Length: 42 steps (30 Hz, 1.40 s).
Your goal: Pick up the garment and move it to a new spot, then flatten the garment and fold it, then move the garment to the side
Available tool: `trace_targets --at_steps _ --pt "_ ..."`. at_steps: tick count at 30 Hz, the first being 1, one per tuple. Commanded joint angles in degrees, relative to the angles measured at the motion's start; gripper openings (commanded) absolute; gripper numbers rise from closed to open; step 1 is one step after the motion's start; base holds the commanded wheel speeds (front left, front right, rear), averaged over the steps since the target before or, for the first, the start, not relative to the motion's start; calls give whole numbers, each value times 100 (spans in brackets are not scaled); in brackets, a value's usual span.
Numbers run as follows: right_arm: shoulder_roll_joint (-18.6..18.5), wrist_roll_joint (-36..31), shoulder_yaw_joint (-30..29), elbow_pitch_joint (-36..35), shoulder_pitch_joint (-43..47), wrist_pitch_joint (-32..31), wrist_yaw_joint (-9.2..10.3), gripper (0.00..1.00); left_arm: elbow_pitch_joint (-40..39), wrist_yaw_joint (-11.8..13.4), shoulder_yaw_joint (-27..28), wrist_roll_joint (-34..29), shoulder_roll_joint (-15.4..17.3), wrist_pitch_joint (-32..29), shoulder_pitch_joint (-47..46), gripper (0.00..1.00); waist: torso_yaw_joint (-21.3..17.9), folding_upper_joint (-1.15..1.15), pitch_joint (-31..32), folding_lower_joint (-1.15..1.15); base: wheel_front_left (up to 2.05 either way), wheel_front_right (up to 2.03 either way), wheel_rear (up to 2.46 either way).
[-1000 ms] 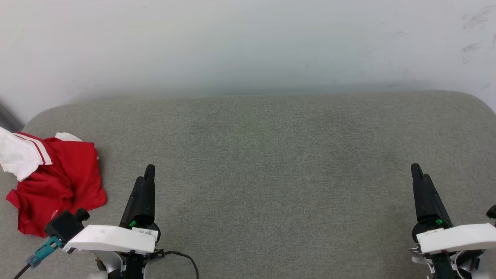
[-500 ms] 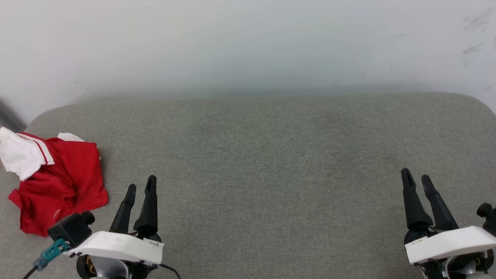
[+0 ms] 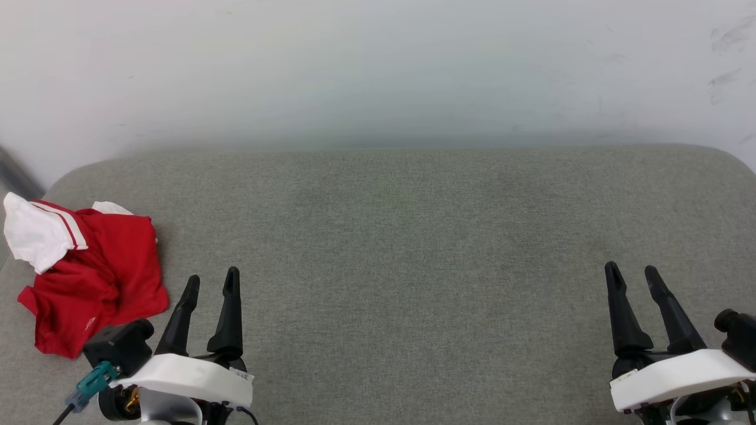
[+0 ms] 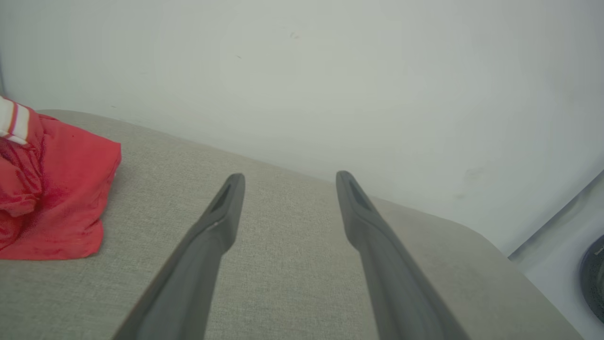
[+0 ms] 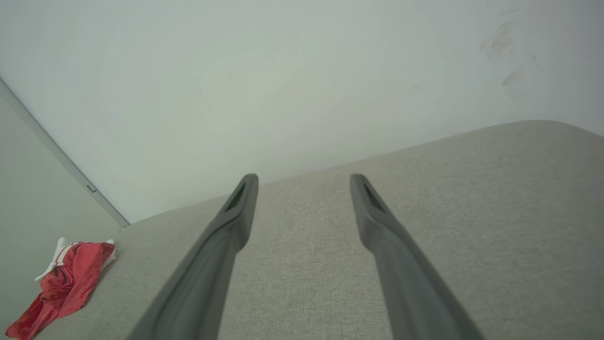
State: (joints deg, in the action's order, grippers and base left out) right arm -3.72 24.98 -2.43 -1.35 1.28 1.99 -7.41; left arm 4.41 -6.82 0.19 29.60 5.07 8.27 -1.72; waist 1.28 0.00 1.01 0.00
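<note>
Closest to me, my left jaws stand spread: two long, dark, tapering prongs with nothing between them, held above grey cloth. My right jaws are spread the same way at the far right and are also empty. Each pair rises from a smooth white housing (image 3: 189,378). The left one carries a small label (image 3: 235,373) whose dark print is too small for me to read. Beside it, a black camera block (image 3: 121,349) ends in a teal plug (image 3: 94,379).

Just left of my left jaws, and not touching them, lies the garment (image 3: 97,277). It is a crumpled red heap, soft and deeply creased. A white sleeve (image 3: 35,242) edged with red-and-white striping lies at its far left side. A tiny white mark by its near hem is too small to make out. The heap sits at the desk's left edge, near the far left corner.

The desk (image 3: 401,248) is covered in matte, grey woven fabric, faintly mottled, and its far corners are rounded. From between my two pairs of jaws out to the far edge it offers broad open room.

The far edge meets a plain, pale, smooth wall (image 3: 378,71), which has a few dark scuff marks (image 3: 723,41) at the upper right.
</note>
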Motion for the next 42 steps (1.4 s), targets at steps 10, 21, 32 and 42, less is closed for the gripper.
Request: trace_targets --at_steps 10,21,32,42 --pt "27 -683 13 -176 57 -74 -11 100 2 49 -82 -684 88 172 -2 100 7 0 6 0 0 0 0" --pt "55 -1307 50 -238 136 -71 -12 100 68 63 -138 -1251 112 319 -27 100 23 0 35 0 0 0 0" --pt "78 -1741 44 -298 192 -41 -12 100 128 53 -154 -1681 64 452 -42 100 47 0 56 0 0 0 0" --pt "88 -1885 6 -321 204 20 -8 100 159 24 -186 -2032 24 569 -74 100 66 0 71 0 0 0 0"
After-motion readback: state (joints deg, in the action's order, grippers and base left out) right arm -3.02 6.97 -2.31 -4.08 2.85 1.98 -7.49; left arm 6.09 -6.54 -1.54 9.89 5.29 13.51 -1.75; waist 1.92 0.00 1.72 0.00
